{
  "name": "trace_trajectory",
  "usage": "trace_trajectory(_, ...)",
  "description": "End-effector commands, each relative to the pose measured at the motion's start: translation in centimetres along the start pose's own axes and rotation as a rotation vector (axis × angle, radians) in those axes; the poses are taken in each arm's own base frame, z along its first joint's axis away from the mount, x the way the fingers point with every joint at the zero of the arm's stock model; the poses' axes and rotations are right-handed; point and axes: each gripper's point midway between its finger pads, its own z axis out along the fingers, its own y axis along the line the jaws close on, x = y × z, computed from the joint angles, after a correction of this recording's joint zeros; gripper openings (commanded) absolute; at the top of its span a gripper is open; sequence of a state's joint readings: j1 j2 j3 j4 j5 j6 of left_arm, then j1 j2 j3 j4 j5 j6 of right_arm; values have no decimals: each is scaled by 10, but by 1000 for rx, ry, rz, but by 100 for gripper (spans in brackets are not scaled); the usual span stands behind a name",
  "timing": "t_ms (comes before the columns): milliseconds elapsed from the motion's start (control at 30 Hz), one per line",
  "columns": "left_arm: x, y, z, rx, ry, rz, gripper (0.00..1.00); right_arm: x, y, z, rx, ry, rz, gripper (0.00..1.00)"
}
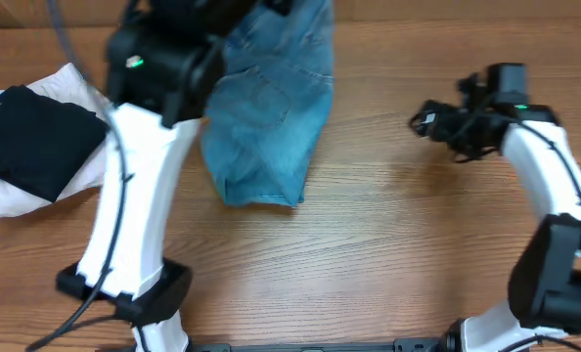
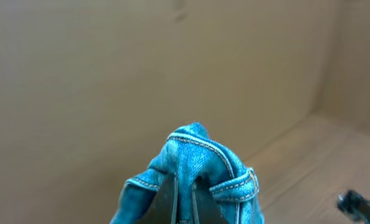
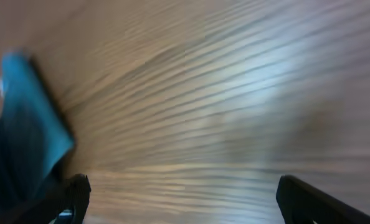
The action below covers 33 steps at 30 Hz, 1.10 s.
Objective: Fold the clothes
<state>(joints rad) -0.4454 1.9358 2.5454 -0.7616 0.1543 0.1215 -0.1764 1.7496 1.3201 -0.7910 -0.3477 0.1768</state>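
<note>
The light blue denim jeans [image 1: 267, 117] hang from the top of the overhead view down to the table, their lower edge resting on the wood. My left gripper [image 2: 185, 202] is shut on a bunched fold of the jeans [image 2: 197, 155] with a stitched belt loop beside its fingers. The place where it holds them is above the top edge of the overhead view. My right gripper [image 3: 182, 199] is open above bare wood, with nothing between its fingers. It hovers at the right side of the table [image 1: 429, 119], apart from the jeans [image 3: 23, 118].
A black folded garment [image 1: 34, 137] lies on a white folded garment [image 1: 7, 200] at the table's left edge. The left arm's base [image 1: 139, 293] stands at the front left, the right arm's base [image 1: 415, 343] at the front right.
</note>
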Motion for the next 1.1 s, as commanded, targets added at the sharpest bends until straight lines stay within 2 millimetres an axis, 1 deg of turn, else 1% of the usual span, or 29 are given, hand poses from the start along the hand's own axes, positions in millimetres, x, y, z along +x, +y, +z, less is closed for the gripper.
trace_trajectory(0,3,-74,19,241,-8,-34,4,-45,-31,-77,73,-208,99,100)
trace_trajectory(67,21,-116,20,334,57,23,4,-52,-62,-109,115,-266,168,100)
trace_trajectory(100,28,-133,17,368,85,53,4,-53,-72,-119,126,-285,193,100)
trace_trajectory(133,40,-156,11,419,127,103,4,-54,-84,-131,138,-308,224,100)
trace_trajectory(200,62,-191,-2,498,205,187,4,-54,-101,-146,149,-333,270,100)
trace_trajectory(233,78,-210,-13,550,267,230,4,-52,-108,-150,147,-337,290,100)
trace_trajectory(300,104,-237,-34,646,367,285,4,-50,-112,-153,135,-333,306,100)
trace_trajectory(333,116,-248,-47,707,421,281,4,-49,-112,-153,133,-328,295,100)
trace_trajectory(367,124,-255,-60,764,457,285,4,-49,-112,-153,136,-327,287,100)
trace_trajectory(400,135,-262,-78,848,504,294,4,-49,-112,-153,136,-327,282,100)
trace_trajectory(467,152,-265,-111,951,607,284,4,-50,-106,-151,127,-327,267,100)
trace_trajectory(533,165,-258,-129,971,708,252,4,-51,-96,-147,102,-318,222,99)
trace_trajectory(567,169,-254,-130,957,736,241,4,-51,-91,-145,94,-312,199,99)
trace_trajectory(600,173,-247,-126,891,776,209,4,-51,-84,-142,84,-304,171,99)
trace_trajectory(633,178,-234,-119,797,814,205,4,-51,-76,-139,73,-295,130,99)
trace_trajectory(700,190,-200,-104,554,887,224,4,-49,-57,-131,49,-273,41,100)
trace_trajectory(733,193,-189,-100,480,906,224,4,-47,-47,-127,39,-259,-5,100)
trace_trajectory(767,195,-182,-98,435,916,217,4,-45,-38,-123,32,-246,-49,100)
trace_trajectory(800,197,-178,-98,415,926,207,4,-42,-29,-118,24,-233,-87,100)
trace_trajectory(967,212,-175,-100,387,995,158,4,-28,14,-96,-25,-168,-195,100)
trace_trajectory(1033,225,-169,-102,340,1043,161,4,-16,25,-84,-38,-111,-223,100)
trace_trajectory(1067,231,-161,-103,287,1068,163,4,-8,29,-77,-40,-74,-246,100)
